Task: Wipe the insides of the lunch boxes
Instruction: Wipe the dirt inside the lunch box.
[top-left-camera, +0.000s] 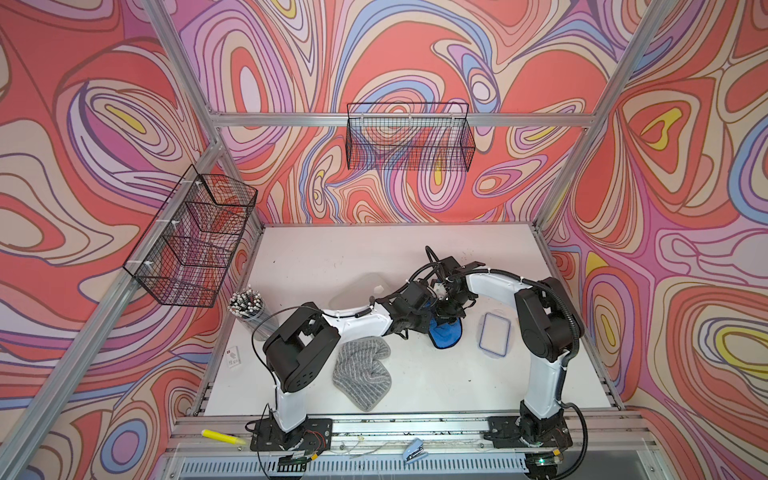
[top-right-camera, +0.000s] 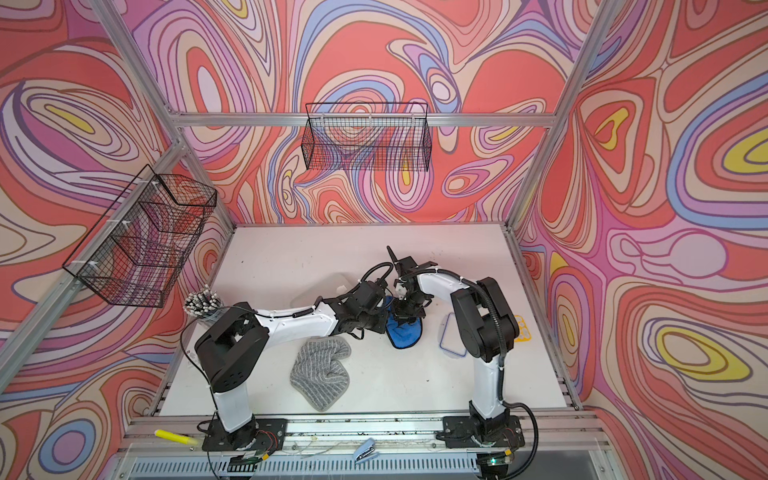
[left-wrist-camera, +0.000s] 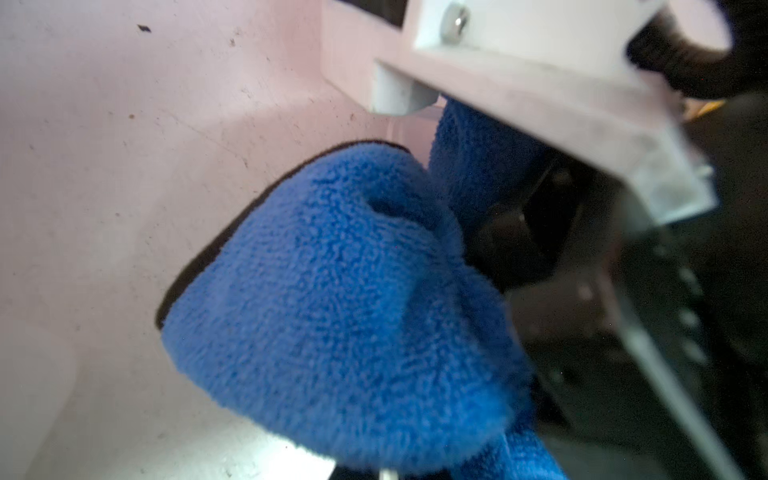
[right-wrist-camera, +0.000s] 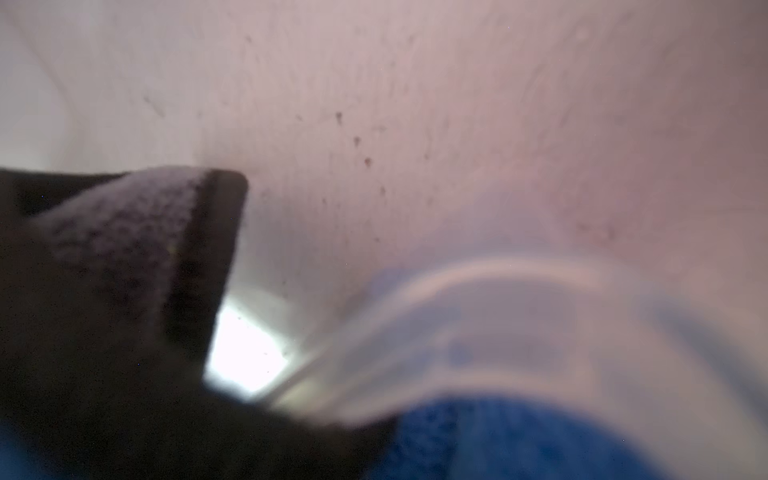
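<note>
Only the right wrist view catches the small lunch box (right-wrist-camera: 478, 328), a blurred clear rim just beside the closed right gripper (top-left-camera: 451, 309). The large lunch box (top-left-camera: 357, 286) sits behind the left arm (top-left-camera: 357, 322). The right gripper pinches the blue cloth (top-left-camera: 446, 334), and both arms reach inward and meet above it.

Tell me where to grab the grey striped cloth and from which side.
On the grey cloth, pinch the bunched fold near its far end, coming straight down from above. It lies crumpled low on the table, so probably only that raised ridge offers a grip.
</note>
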